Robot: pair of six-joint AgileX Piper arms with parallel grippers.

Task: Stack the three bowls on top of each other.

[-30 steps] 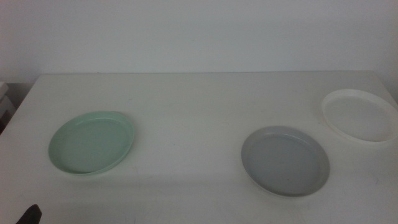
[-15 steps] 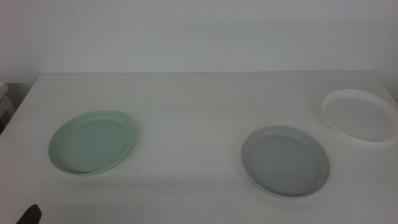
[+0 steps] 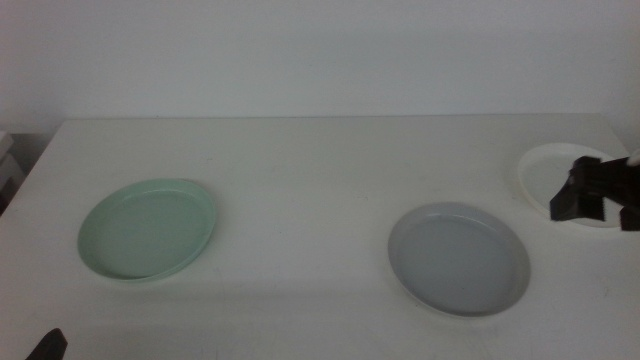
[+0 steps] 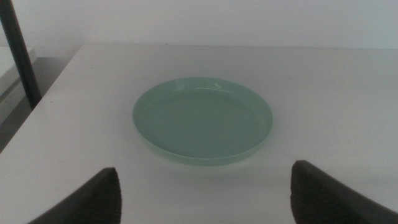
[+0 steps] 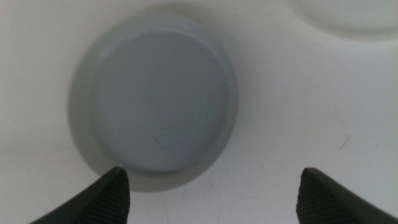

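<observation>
The mint green bowl (image 3: 148, 230) sits on the left of the table; the left wrist view shows it (image 4: 203, 119) empty. The grey bowl (image 3: 458, 258) sits right of centre. The white bowl (image 3: 545, 166) is at the far right, partly covered by my right gripper (image 3: 577, 196), which has come in from the right. In the right wrist view this gripper (image 5: 211, 172) is open and empty, its jaws wide apart above the grey bowl (image 5: 155, 102), with the white bowl's edge (image 5: 342, 15) beyond. My left gripper (image 4: 205, 168) is open and empty, short of the green bowl; only its tip (image 3: 48, 345) shows at the bottom left.
The white table (image 3: 320, 160) ends at a pale wall behind. A dark upright pole (image 4: 18, 53) stands off the table's left side. The three bowls lie apart from each other.
My right gripper has come into the middle view from the right and now covers part of the white bowl. The bowls and the left gripper have not moved.
</observation>
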